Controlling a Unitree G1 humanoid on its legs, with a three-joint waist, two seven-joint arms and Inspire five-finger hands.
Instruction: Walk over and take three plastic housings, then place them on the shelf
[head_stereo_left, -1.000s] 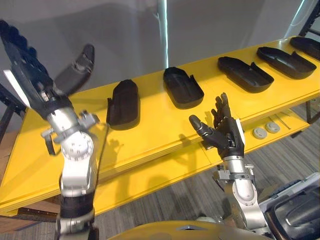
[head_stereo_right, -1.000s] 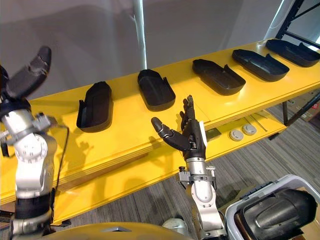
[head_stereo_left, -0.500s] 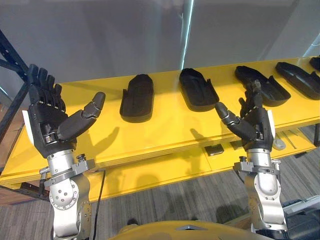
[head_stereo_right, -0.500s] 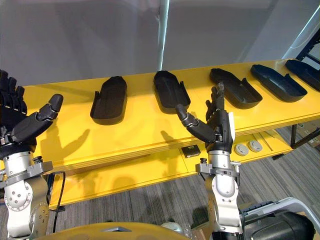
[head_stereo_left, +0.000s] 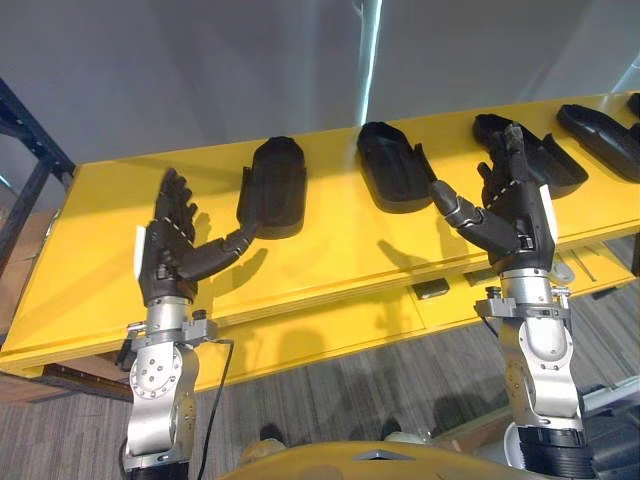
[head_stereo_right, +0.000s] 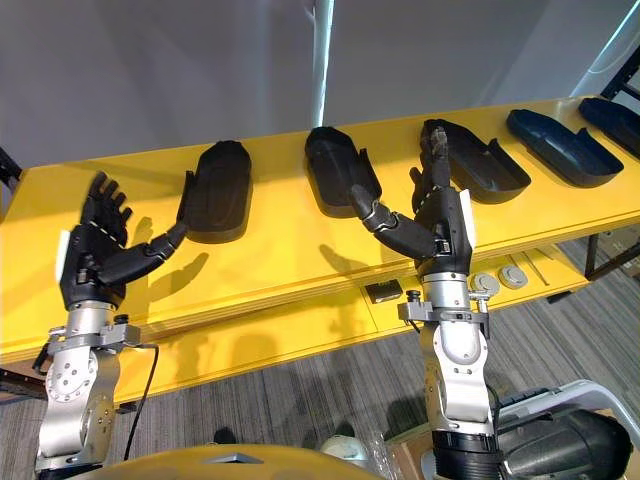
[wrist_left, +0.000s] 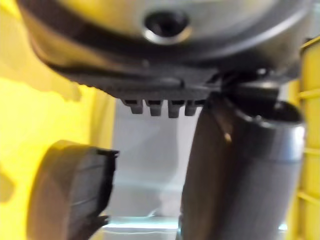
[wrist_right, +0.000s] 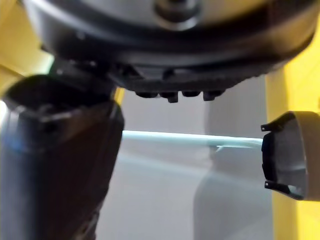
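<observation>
Left hand (head_stereo_left: 170, 252) has dropped lower, its thumb tip now by the near end of the leftmost housing (head_stereo_left: 272, 186); fingers are spread and hold nothing. That housing is a black, shallow, elongated shell lying on the yellow table (head_stereo_left: 90, 250). Right hand (head_stereo_left: 512, 215) is raised well right of it, fingers straight, empty.

A black housing (wrist_left: 70, 195) shows past the left hand (wrist_left: 242, 165).

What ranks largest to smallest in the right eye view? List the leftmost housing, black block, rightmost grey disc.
1. leftmost housing, clearly largest.
2. black block and rightmost grey disc: look alike, left unranked.
</observation>
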